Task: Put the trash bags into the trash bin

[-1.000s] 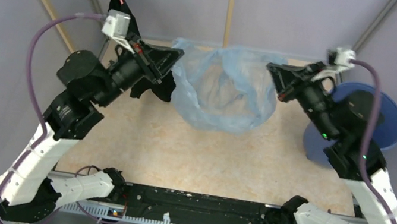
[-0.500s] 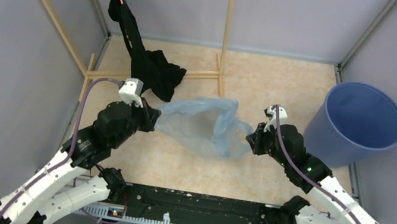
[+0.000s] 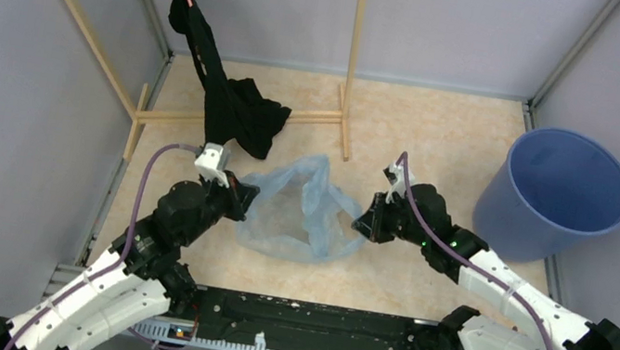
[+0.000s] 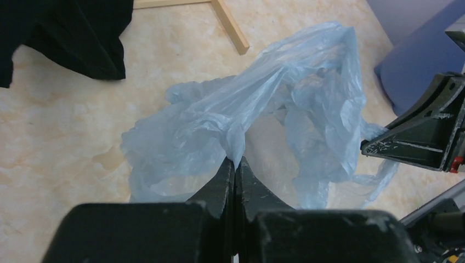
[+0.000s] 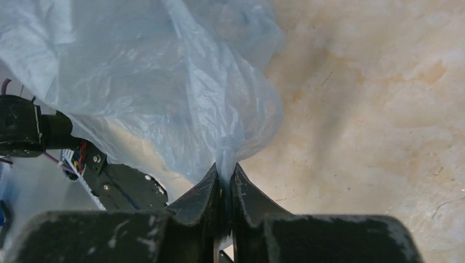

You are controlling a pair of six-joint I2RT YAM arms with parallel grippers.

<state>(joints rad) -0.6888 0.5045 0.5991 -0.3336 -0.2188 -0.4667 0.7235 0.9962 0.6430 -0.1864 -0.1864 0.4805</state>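
Observation:
The pale-blue trash bag [image 3: 300, 216] hangs crumpled between my two grippers, low over the table's middle. My left gripper [image 3: 243, 199] is shut on the bag's left edge; the film [image 4: 263, 104] rises from its closed tips [image 4: 234, 163]. My right gripper [image 3: 362, 224] is shut on the bag's right edge, a pinched fold [image 5: 181, 104] coming out of its tips [image 5: 225, 167]. The blue trash bin [image 3: 557, 195] stands upright at the right edge, apart from the bag, its side also in the left wrist view [image 4: 417, 71].
A black cloth garment [image 3: 236, 112] hangs from a wooden rack [image 3: 351, 59] at the back left, its hem near my left arm; it also shows in the left wrist view [image 4: 71, 33]. Grey walls enclose the table on three sides.
Both arms came down and back toward the near edge, from high at the back. The grippers moved closer together, so the bag went from stretched wide to slack and bunched.

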